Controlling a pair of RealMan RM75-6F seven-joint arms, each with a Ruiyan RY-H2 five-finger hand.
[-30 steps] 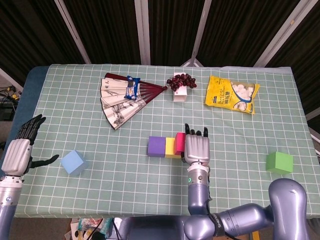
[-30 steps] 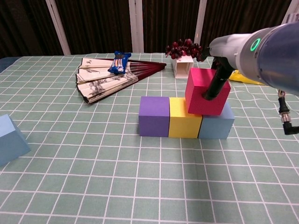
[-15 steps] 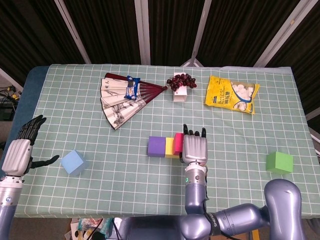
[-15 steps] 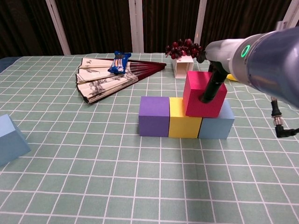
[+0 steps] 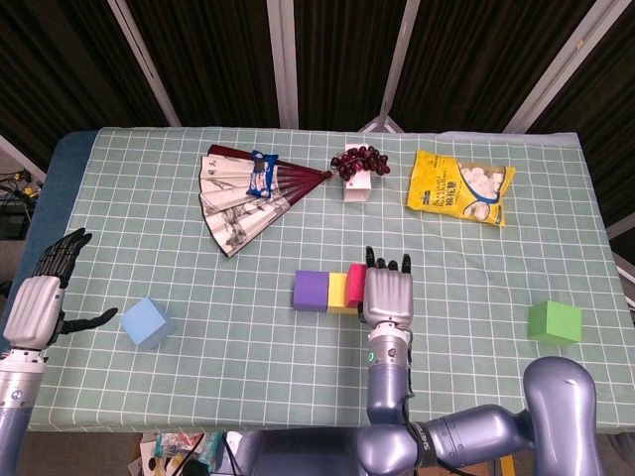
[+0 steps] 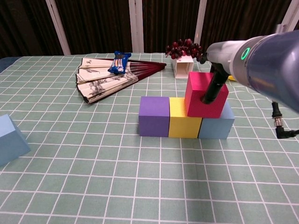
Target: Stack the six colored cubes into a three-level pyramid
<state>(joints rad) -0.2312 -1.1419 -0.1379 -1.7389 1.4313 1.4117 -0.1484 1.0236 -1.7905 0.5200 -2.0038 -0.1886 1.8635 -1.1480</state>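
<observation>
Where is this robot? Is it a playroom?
Probably a robot test lab, not a playroom. The table wears a checked green cloth, dark curtains on a metal frame hang behind it, and a robot hand is stacking cubes beside props like a fan and snack bag.

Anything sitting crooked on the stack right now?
Yes: the red cube, held by the right hand, sits tilted over the seam between the yellow cube and the blue cube, not flat. The purple cube looks square in the row.
</observation>
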